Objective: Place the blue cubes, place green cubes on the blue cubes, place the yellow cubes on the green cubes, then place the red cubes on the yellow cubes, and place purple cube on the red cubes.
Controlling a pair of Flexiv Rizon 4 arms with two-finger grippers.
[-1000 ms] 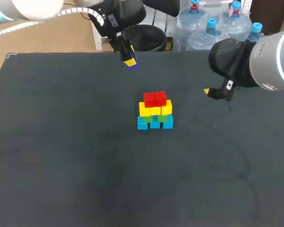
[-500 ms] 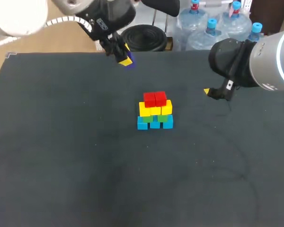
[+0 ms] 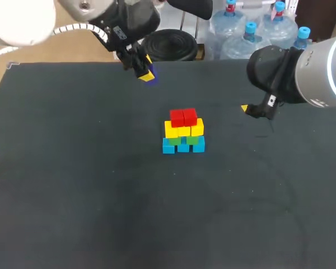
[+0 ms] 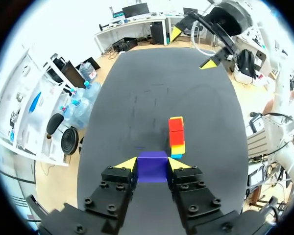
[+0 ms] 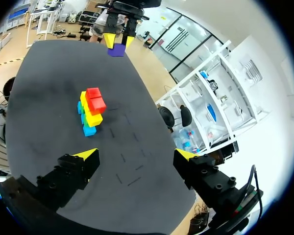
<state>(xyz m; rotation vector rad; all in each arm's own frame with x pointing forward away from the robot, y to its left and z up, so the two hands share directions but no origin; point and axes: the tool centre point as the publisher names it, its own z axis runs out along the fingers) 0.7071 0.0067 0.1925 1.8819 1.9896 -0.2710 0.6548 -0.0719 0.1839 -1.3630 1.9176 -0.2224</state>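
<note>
One purple cube (image 4: 152, 167) is sitting pinched by its two flat sides between the tips of the left claw (image 4: 152, 164), looking light, rigid and easy to hold. The cube stack (image 4: 176, 137) is waiting ahead on the counter (image 4: 152, 93). The right claw (image 5: 137, 154) is hanging wide apart, empty.

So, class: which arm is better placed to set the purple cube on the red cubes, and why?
Left. The left gripper is shut on the purple cube; the right gripper is open and empty, off beside the red cubes.
</note>
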